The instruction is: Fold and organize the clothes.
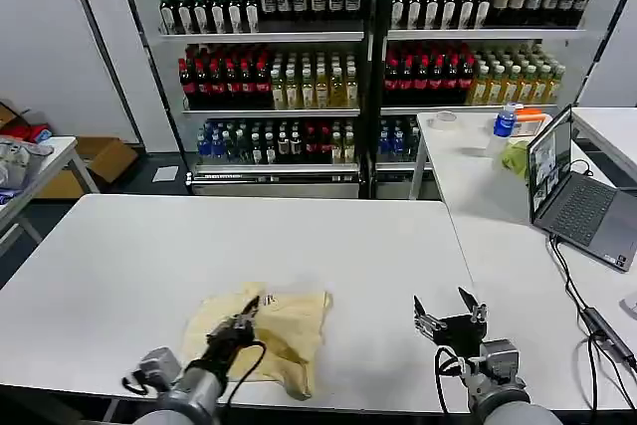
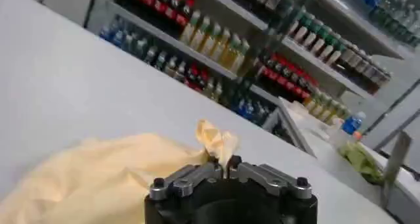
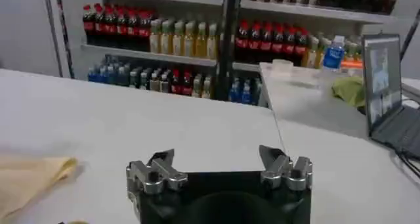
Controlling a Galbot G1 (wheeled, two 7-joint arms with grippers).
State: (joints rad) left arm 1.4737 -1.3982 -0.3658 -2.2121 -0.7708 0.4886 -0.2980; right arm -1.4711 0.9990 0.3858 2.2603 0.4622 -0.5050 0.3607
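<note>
Pinching a fold of the T-shirt, the left gripper moves well above the near edge of the desk, left of the middle. In the left wrist view its two fingers meet almost tip to tip on a small raised tuft of the pale cream-yellow fabric, which stands up just past the fingertips while the remaining cloth lies slack on the desktop beside them. From the head view the shirt is a crumpled, roughly square heap near the front edge, with a small label showing on its upper part, close to the left gripper's tips.

The right gripper hovers over bare desktop near the front edge, right of the middle and well apart from the shirt. Its fingers are spread wide with nothing between them. In the right wrist view a corner of the shirt lies off to one side.

On a second table toward the far right stand an open laptop, a blue-capped bottle and a green cloth lump. Shelves of drink bottles line the wall behind.
</note>
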